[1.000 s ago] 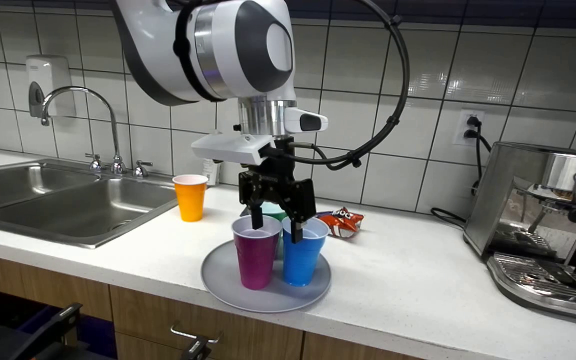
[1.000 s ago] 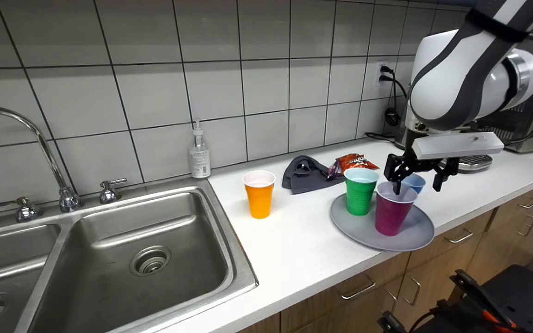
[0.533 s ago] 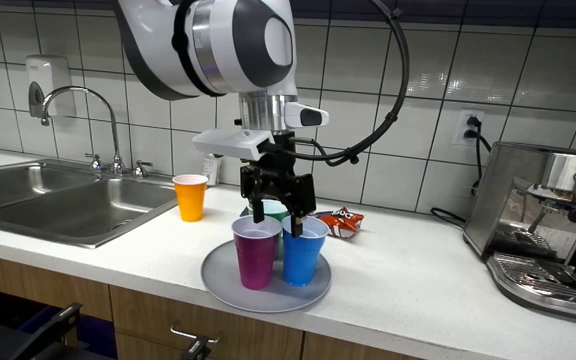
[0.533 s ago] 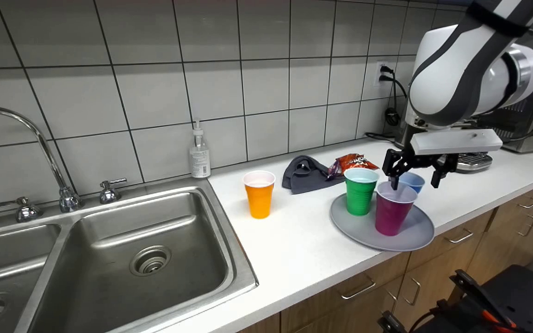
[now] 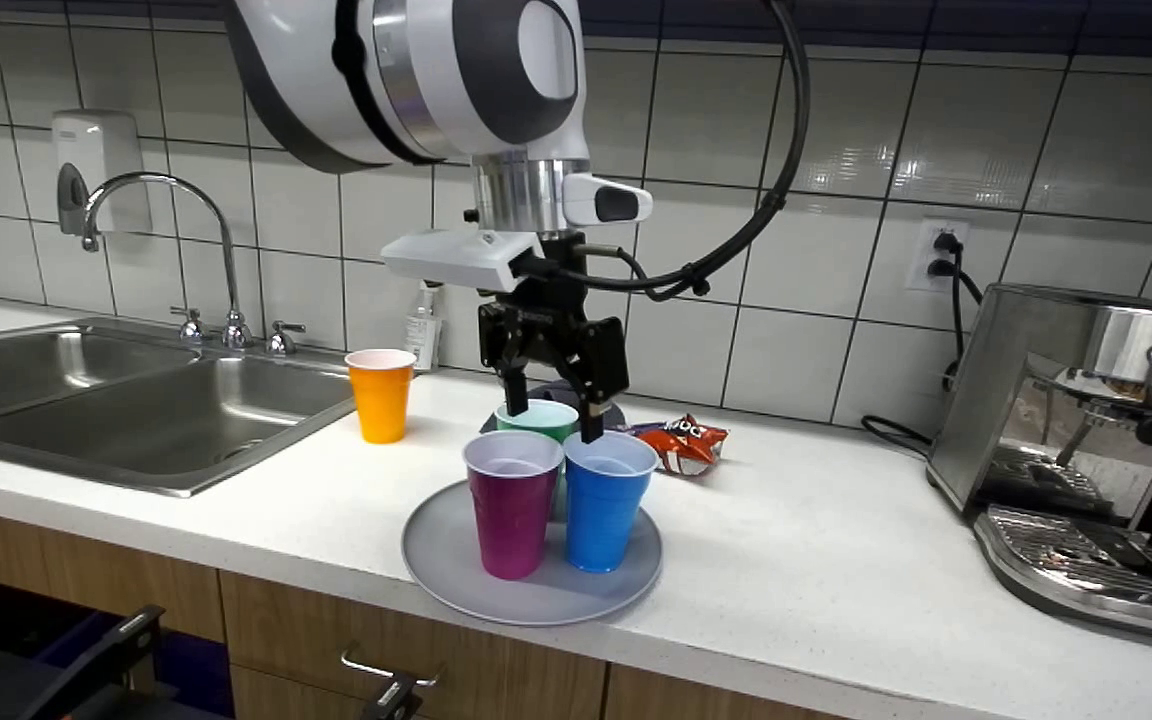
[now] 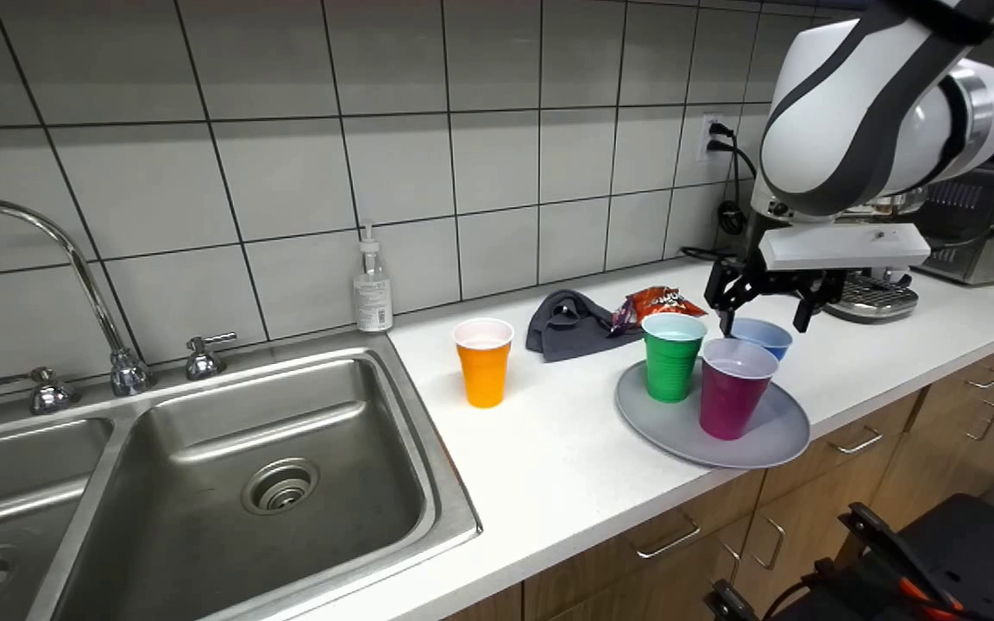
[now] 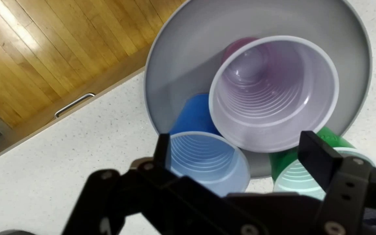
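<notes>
Three cups stand upright on a grey plate (image 5: 446,570) at the counter's front: purple (image 5: 511,525), blue (image 5: 603,520) and green (image 6: 670,371). My gripper (image 5: 553,420) hangs over them, jaws wide apart with nothing between them. In the wrist view, the fingers (image 7: 318,156) frame a gap above the cups. One finger overlaps the edge of the blue cup (image 7: 207,156) and the other crosses the green cup (image 7: 300,176). The purple cup (image 7: 273,85) shows an empty inside. In an exterior view, the gripper (image 6: 764,323) is closest to the blue cup (image 6: 764,334), which the purple cup partly hides.
An orange cup (image 6: 485,371) stands between the plate and the steel sink (image 6: 454,483). Behind the plate lie a dark cloth (image 6: 570,326) and a red snack bag (image 5: 684,446). A soap bottle (image 6: 372,297) is by the wall; a coffee machine (image 5: 1066,400) sits farther along.
My gripper has risen and drawn slightly back towards the wall; the fingertip that overlapped the purple cup's mouth is now above the rims. The cups and plate have stayed put.
</notes>
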### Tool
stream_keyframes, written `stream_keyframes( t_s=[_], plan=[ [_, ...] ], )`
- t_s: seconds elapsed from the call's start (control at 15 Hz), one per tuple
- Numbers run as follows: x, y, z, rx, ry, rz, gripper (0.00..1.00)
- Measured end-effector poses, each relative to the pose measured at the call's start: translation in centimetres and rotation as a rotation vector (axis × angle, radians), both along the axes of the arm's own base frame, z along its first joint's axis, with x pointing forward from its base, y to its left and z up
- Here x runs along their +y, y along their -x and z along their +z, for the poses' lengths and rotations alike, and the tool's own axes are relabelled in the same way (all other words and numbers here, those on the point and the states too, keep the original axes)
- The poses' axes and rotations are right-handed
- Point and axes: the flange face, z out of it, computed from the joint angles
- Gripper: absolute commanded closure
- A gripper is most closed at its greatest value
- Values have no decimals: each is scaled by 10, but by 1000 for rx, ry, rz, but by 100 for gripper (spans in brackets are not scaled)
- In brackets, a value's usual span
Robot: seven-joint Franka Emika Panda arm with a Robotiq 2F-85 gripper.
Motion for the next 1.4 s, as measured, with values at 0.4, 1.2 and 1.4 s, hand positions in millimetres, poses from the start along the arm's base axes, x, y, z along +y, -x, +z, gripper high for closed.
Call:
stream_keyframes(
  t_s=[0.4,1.2,1.4],
  plan=[
    [22,-10,13,-28,15,60,0],
    [91,-26,20,-41,29,228,0],
    [106,-28,20,-42,24,252,0]
  ],
)
